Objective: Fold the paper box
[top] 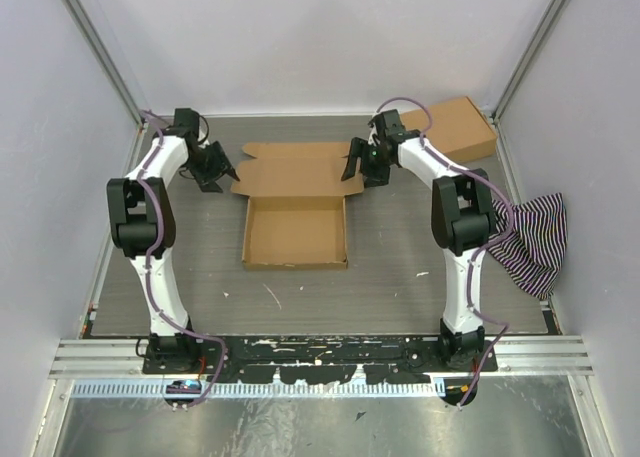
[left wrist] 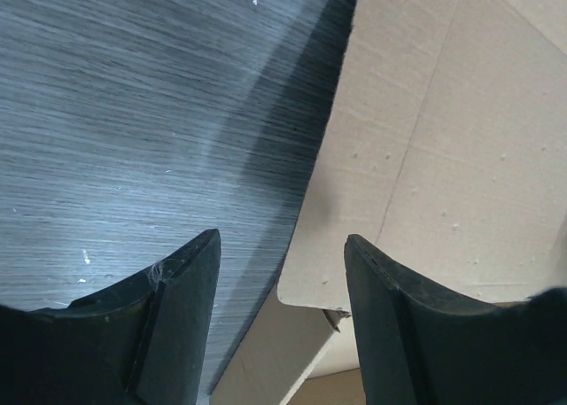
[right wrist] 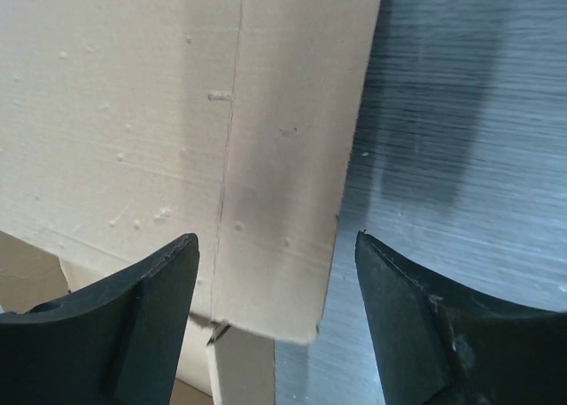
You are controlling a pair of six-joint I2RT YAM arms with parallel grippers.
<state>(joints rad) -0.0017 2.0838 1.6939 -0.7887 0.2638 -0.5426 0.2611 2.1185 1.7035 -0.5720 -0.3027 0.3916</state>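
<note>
brown cardboard sets the risk: the paper box (top: 296, 232) sits mid-surface, its tray walls raised on the near side and its lid panel lying flat toward the far edge. on the left, the lid's left flap (left wrist: 425, 157) has only its outer edge between the fingers, so a closing bite could catch too little board and slip off, or push the light box sideways across the surface (top: 400, 267). on the right, the lid's right flap (right wrist: 283, 157) shows just its corner between the fingers, so a pinch there could crumple the corner instead of turning the crease. if one side lifts before the other, the lid may twist and pull the tray walls down.

the left arm reaches forward along the left edge, elbow bent, with the left gripper (top: 222, 169) angled inward at the lid's left end, jaws spread wide and holding nothing. the right arm mirrors it near the right edge, with the right gripper (top: 355, 165) turned inward at the lid's right end, also spread and empty. whether either fingertip touches the board i cannot tell.
</note>
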